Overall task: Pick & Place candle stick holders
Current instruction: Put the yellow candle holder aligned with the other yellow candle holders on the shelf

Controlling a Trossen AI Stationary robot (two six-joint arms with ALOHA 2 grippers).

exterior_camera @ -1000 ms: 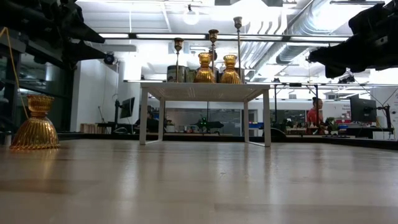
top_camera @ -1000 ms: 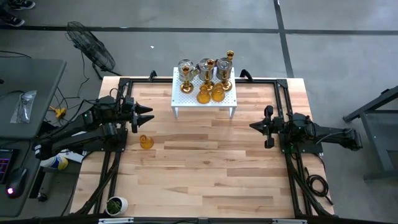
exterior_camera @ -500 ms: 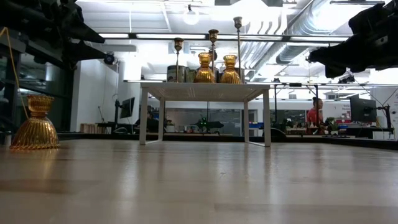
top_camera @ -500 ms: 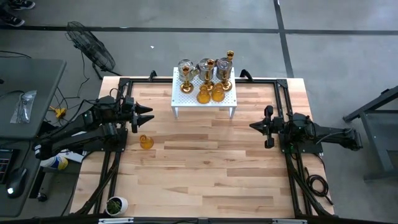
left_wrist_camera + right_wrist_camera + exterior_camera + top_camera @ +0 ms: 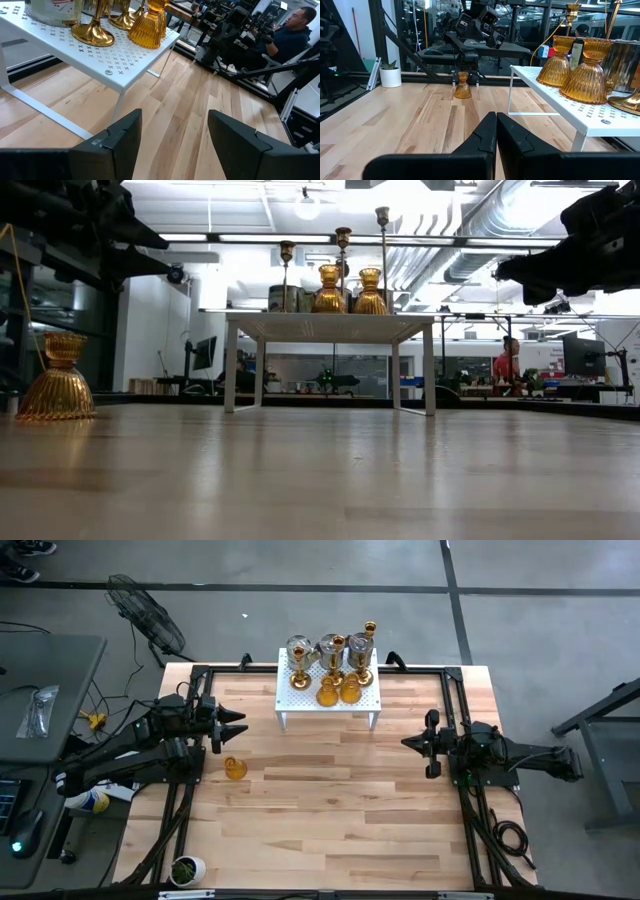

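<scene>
Your left hand (image 5: 238, 724) hangs above the left side of the wooden worktop (image 5: 330, 810), its two fingers (image 5: 125, 137) spread apart and holding nothing. Your right hand (image 5: 407, 743) waits over the right side of the worktop, its fingers (image 5: 485, 131) pressed together, clenched on nothing.

One amber glass holder (image 5: 234, 768) stands alone on the worktop, near the left hand and just in front of it; in the low view it sits upright at the far left (image 5: 57, 380). The other candle stick holders (image 5: 335, 665) stand together on the white perforated stand (image 5: 295, 700) at the back middle of the worktop: two amber glass cups (image 5: 339, 692) at the stand's front edge, silver-grey jars (image 5: 300, 648) behind them, and gold stemmed ones, with a tall slim gold one (image 5: 369, 635) at the middle of the right side.

In the left wrist view a silver-grey jar (image 5: 50, 11) shows a red and white label, but you cannot read its writing. No other lettering can be read.

A small white pot with a green plant (image 5: 186, 868) sits at the front left corner. A person (image 5: 292, 35) sits beyond the worktop.
</scene>
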